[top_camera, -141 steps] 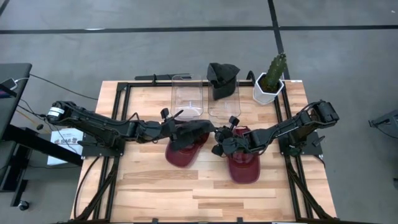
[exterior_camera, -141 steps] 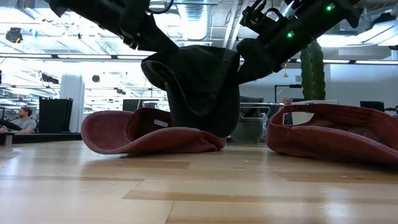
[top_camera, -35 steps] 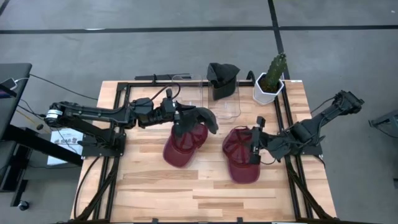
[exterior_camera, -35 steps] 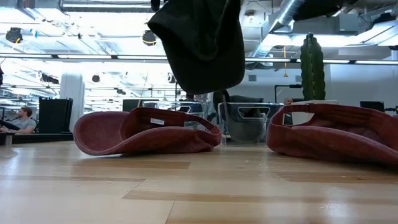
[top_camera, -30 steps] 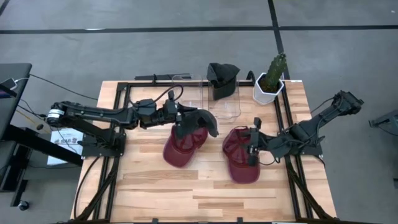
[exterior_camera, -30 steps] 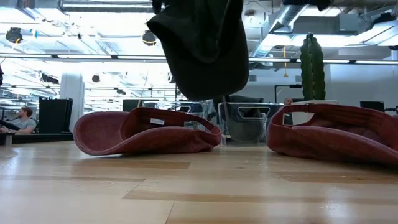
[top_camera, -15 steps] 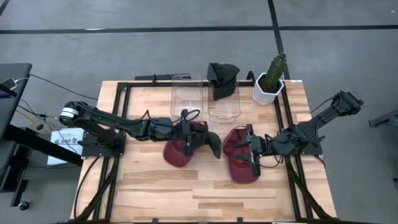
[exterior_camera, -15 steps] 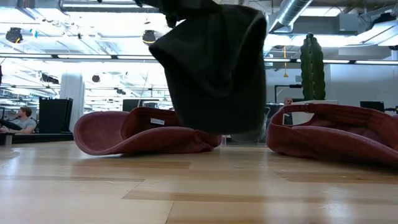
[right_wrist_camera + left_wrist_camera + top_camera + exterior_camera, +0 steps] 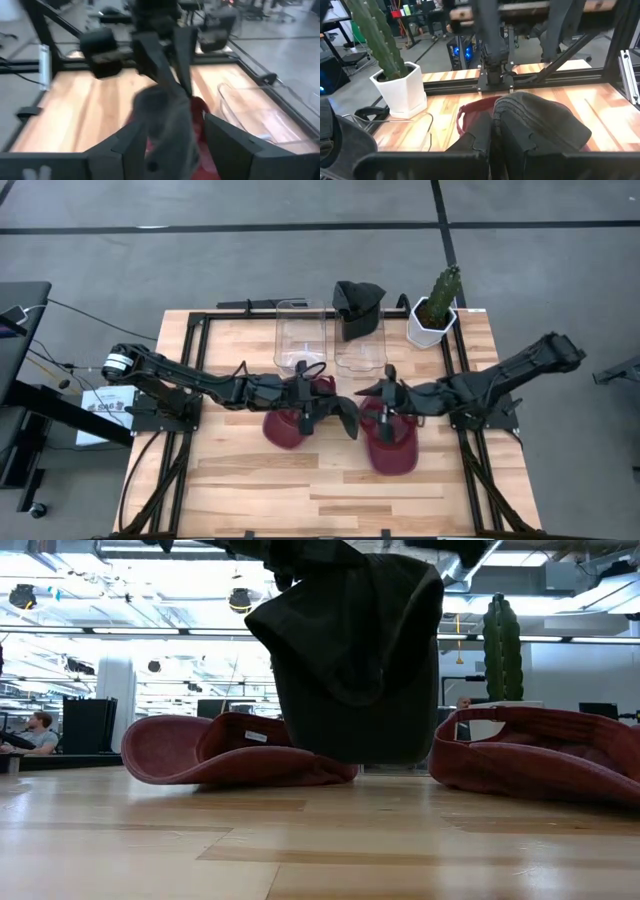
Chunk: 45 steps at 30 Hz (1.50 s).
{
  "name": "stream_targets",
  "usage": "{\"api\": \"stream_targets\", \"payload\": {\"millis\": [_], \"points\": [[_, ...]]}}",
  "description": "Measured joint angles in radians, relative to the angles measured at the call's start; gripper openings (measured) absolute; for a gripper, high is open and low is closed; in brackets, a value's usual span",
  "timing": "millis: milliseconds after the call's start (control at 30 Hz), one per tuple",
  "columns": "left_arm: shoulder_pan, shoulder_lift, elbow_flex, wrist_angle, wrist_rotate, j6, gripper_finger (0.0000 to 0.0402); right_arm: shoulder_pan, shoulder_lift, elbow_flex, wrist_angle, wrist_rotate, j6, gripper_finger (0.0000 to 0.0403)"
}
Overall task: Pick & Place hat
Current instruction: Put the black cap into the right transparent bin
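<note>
Left pincer (image 9: 306, 402) is clamped on the dark hat (image 9: 350, 660), holding it off the table at about table centre, over the edge of the left maroon cap (image 9: 290, 425). From the low view the hat hangs clear of the wood, brim end down, in front of both maroon caps. My right pincer (image 9: 385, 395) sits at 3 o'clock of the hat, fingers apart, pointing at it; in the right wrist view the hat fills the gap between them, but I can't confirm contact. Right maroon cap (image 9: 390, 442) lies under that arm, opening up, untouched as far as I see. Further out at 12 o'clock: two clear bins (image 9: 301, 335), the left one looks to have nothing in it, the right one (image 9: 361, 350) has another dark hat (image 9: 357, 308) perched on its far rim. Cactus pot (image 9: 436, 310) at 1 o'clock, well apart. Status: pick is done for this hat, place is not. My read is a handover or two-handed reshape is next, then a carry to a bin. Two maroon caps look to be left after that.
</note>
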Motion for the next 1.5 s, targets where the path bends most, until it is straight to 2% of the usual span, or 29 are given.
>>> {"api": "stream_targets", "payload": {"millis": [300,567,800,867,933,1000,1067,1100,1133,1500], "points": [[-0.001,0.000,-0.010,-0.006,0.000,0.000,0.0026,-0.093,0.076,0.000,0.029,-0.103,-0.011,0.0248],[-0.001,0.000,-0.011,-0.006,0.000,-0.012,0.0026,-0.134,0.115,0.000,0.085,-0.109,-0.053,0.0249],[-0.001,0.000,-0.011,-0.006,0.000,-0.012,0.0026,-0.172,0.114,0.000,0.091,-0.188,-0.052,0.0243],[-0.001,0.000,-0.011,-0.006,0.000,-0.012,0.0026,-0.180,0.118,0.000,0.091,-0.194,-0.043,0.0228],[-0.001,0.000,-0.011,-0.005,0.000,-0.012,0.0028,-0.188,0.132,0.000,0.098,-0.208,-0.037,0.0195],[0.000,0.000,-0.012,-0.005,-0.002,-0.012,0.0033,-0.196,0.142,-0.001,0.101,-0.242,-0.025,0.0138],[0.000,0.000,-0.012,-0.001,-0.003,-0.011,0.0040,-0.208,0.160,0.001,0.120,-0.290,-0.014,0.0060],[0.000,0.000,-0.012,-0.002,-0.003,-0.011,0.0044,-0.213,0.165,-0.001,0.116,-0.314,-0.016,0.0031],[0.001,0.000,-0.013,-0.002,-0.003,-0.011,0.0048,-0.216,0.173,0.000,0.125,-0.330,-0.015,0.0019],[0.039,-0.004,-0.013,0.003,0.004,-0.019,0.0087,-0.226,0.210,0.078,0.049,-0.333,-0.025,0.0004]]}}
